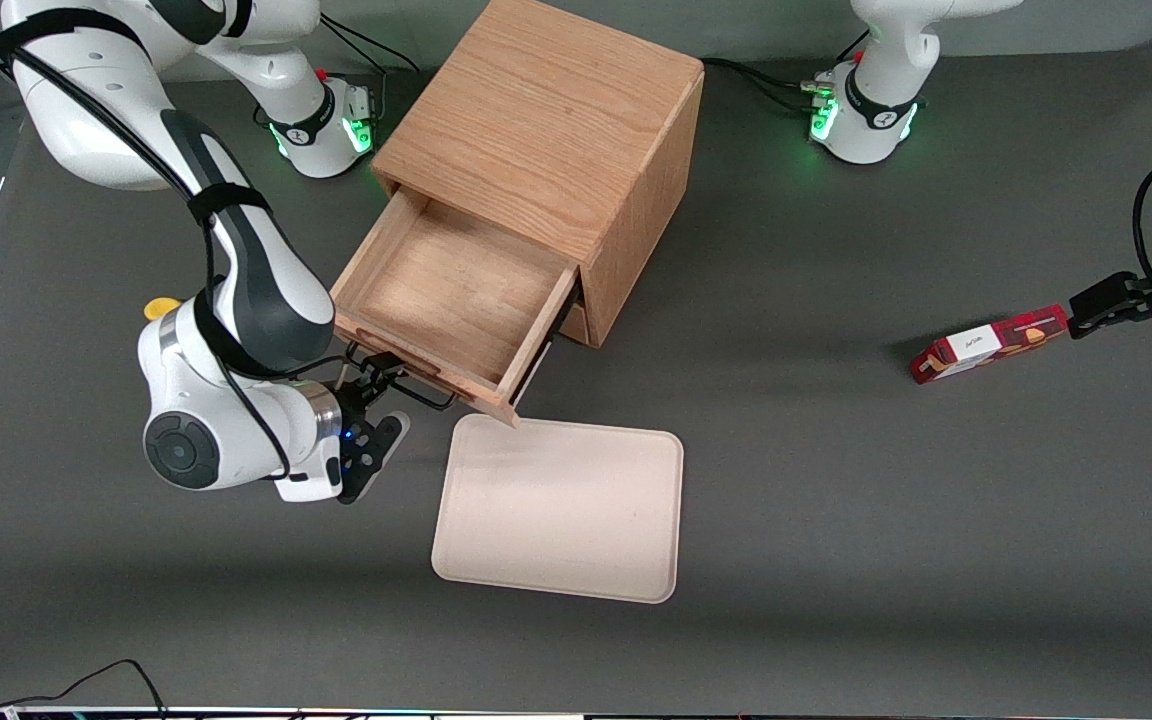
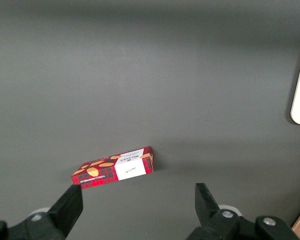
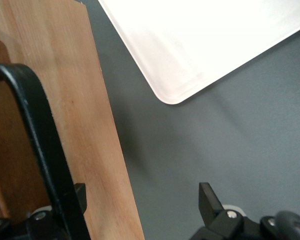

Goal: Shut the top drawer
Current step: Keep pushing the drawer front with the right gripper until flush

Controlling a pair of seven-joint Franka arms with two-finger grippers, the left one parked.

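The top drawer (image 1: 446, 290) of the oak cabinet (image 1: 546, 130) stands pulled far out, and its wooden box is empty. Its thin black wire handle (image 1: 416, 385) runs along the drawer front (image 3: 85, 125), on the side nearer the front camera. My right gripper (image 1: 381, 410) is open, right at that front by the handle's end toward the working arm. In the right wrist view the handle (image 3: 37, 140) passes close by one finger (image 3: 80, 197). Only open space lies between the two fingers of the gripper (image 3: 144, 200), and nothing is gripped.
A cream tray (image 1: 561, 505) lies flat on the grey table just in front of the drawer, and its corner (image 3: 205, 40) is close to my gripper. A red snack box (image 1: 991, 343) lies toward the parked arm's end. A small yellow object (image 1: 160, 307) shows beside my arm.
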